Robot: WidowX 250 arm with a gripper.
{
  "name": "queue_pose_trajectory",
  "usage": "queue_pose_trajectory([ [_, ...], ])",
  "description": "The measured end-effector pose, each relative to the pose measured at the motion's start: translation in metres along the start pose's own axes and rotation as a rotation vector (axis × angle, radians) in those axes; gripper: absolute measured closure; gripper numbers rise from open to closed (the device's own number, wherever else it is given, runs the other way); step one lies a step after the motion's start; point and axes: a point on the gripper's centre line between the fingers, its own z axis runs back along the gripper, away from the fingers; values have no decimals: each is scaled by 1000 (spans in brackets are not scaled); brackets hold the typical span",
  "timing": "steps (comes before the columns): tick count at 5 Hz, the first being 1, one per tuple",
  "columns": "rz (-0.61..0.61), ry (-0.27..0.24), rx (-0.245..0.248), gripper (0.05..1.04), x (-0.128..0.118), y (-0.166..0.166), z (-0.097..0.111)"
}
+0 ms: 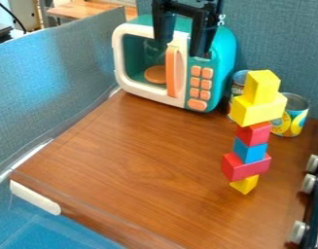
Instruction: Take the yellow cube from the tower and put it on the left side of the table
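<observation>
The black 2-finger gripper (181, 47) hangs at the top of the view, its upper part cut off by the edge; it is released, its 2 fingers spread apart and pointing down in front of the teal-and-white toy microwave (224, 61). They hide part of the microwave's top and window frame. Its front has 1 orange handle (171, 71) and 7 orange buttons (197, 104), 6 small and 1 wider; behind the window sits 1 orange disc (156, 74), its right part hidden by the handle.

To the right in the view, the tower stands on the wooden table (135, 160), 6 blocks high: 3 yellow, 2 red, 1 blue. The yellow cube (262, 86) is at the very top, resting on the wide yellow block (257, 111). Under that come the red cube (254, 134), the blue cube (249, 151), the wide red block (244, 167) and the bottom yellow block (245, 184), its top covered.

Behind the tower are 2 cans: the left can (239, 80) is mostly hidden by the upper blocks, the right can (292, 119) partly. At the right edge, 3 pale knobs (309, 184) show on a dark appliance (317, 214) that is cut off.
</observation>
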Motion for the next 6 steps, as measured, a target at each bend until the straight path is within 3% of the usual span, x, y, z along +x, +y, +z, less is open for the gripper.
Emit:
queue_pose_trajectory([
  [1,-8,34,-14,83,2,0,-12],
  [2,-123,28,-26,83,7,-10,-13],
  [3,-336,-44,-120,83,10,-18,9],
  [4,-385,-55,-163,83,6,-18,14],
  [5,-490,-61,-172,83,10,-30,13],
  [6,-659,-18,-136,83,17,-59,-1],
])
